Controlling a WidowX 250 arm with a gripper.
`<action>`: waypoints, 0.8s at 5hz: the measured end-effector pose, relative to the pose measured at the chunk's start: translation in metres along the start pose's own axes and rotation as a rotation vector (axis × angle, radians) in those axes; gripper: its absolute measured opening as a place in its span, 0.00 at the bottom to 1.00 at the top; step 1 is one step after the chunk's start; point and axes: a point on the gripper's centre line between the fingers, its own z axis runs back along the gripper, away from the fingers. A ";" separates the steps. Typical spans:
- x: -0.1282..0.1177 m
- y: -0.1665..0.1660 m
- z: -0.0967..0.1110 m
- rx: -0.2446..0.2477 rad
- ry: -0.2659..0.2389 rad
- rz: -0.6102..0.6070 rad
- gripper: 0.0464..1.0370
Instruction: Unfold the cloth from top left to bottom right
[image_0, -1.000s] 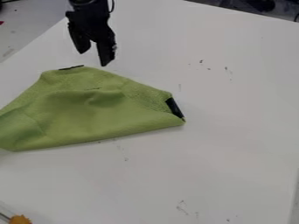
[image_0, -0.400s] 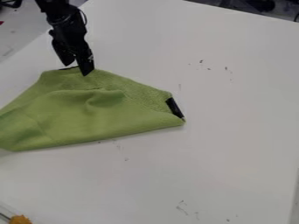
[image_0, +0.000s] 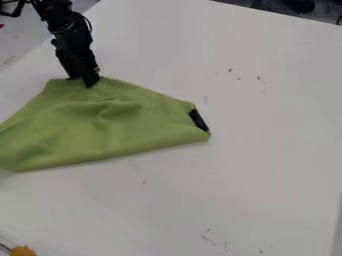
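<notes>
The green fabric cloth (image_0: 100, 132) is clamped at its top edge by the black two-finger pincer (image_0: 83, 82), its bulk lying below.

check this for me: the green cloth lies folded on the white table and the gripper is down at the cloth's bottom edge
Not quite: the camera view shows the gripper down at the top edge of the green cloth, which lies folded on the white table.

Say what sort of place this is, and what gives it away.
Probably a robotics lab or test workspace: a black robot arm's gripper is at a green cloth on a marked white tabletop.
</notes>
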 end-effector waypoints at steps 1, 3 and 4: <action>-0.001 0.005 -0.001 -0.005 -0.012 -0.003 0.34; 0.003 0.000 0.005 0.036 0.021 -0.057 0.04; 0.021 -0.009 0.054 0.183 -0.020 -0.084 0.02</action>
